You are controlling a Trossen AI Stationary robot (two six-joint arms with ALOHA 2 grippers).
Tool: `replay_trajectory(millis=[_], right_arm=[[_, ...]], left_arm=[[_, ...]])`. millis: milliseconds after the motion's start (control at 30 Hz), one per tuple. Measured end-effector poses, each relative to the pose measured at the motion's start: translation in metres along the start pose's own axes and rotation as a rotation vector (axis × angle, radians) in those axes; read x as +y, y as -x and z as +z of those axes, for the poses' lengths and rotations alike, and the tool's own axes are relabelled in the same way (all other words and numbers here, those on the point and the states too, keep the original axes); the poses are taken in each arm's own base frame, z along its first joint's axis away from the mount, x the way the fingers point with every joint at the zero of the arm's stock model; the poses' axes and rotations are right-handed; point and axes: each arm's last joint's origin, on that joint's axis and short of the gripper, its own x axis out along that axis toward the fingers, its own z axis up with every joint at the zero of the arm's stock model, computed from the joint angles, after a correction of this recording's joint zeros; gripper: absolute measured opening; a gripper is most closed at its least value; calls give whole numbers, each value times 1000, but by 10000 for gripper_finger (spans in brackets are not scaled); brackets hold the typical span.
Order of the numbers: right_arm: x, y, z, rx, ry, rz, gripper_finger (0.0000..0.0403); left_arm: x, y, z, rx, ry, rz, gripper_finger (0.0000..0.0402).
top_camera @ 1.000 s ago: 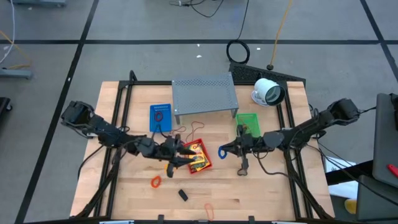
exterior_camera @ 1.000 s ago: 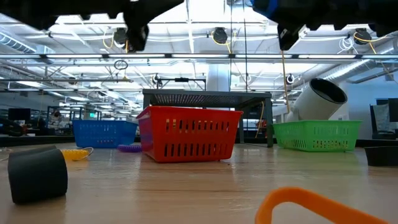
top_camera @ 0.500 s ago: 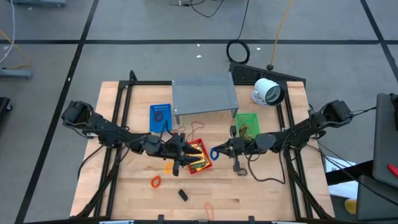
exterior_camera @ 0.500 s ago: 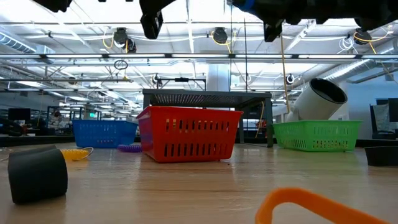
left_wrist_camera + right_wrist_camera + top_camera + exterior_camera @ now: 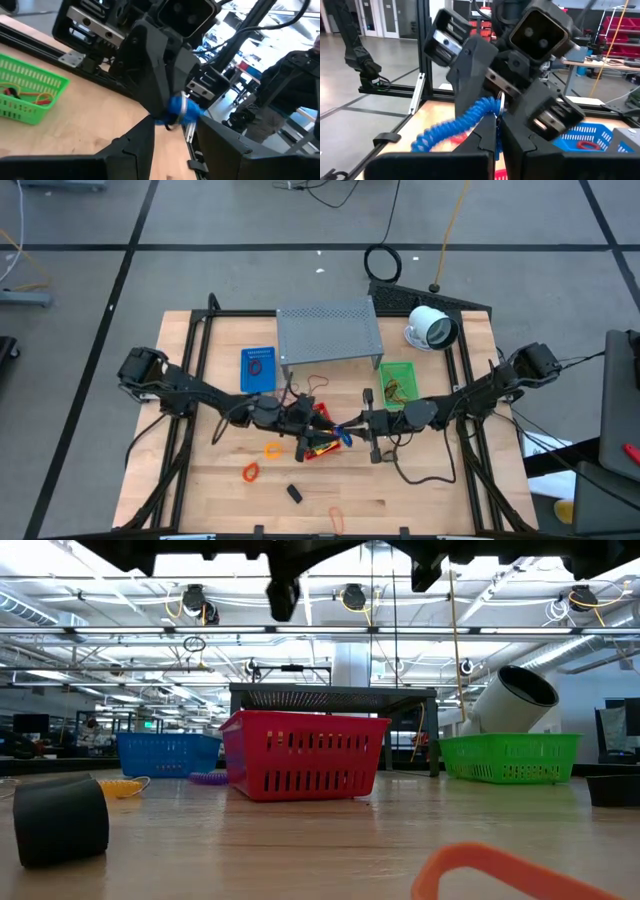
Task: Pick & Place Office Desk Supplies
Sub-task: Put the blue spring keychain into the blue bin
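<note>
A blue coiled cord with a metal ring at one end hangs over the red basket, which holds yellow packets. My right gripper comes in level from the table's right and is shut on it. My left gripper faces it from the left, open. Its fingers stand on either side of the cord's ring end; I cannot tell whether they touch it. In the left wrist view the cord shows just beyond my left gripper. My right gripper pinches the cord's ring end between its two fingers, coming level from the table's right. The rest of the coil hangs slack below and beside the fingers, clear of the table, above the red basket.
A blue basket, a grey perforated shelf, a green basket and a white round device stand farther back. Orange bands and a black piece lie toward the near edge.
Both grippers have closed in on each other over the red basket: the left has gone toward the table's right, the right toward the left with the blue cord still in its shut fingers. Both wrists have rolled a little. The cord now lies between the left gripper's open fingers.
</note>
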Motion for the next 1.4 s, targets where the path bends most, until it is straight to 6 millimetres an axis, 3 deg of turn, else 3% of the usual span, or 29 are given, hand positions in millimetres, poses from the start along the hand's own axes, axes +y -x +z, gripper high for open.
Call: replay_trajectory(millis=[767, 1133, 1400], right_arm=[[-1, 0, -4, 44, 65, -31, 2], [-12, 9, -10, 210, 210, -306, 2], [-11, 11, -8, 211, 191, -278, 2]], left_arm=[[-5, -6, -4, 35, 29, -24, 152], [-9, -5, -7, 91, 41, -85, 152], [-8, -5, -8, 101, 31, -82, 152]])
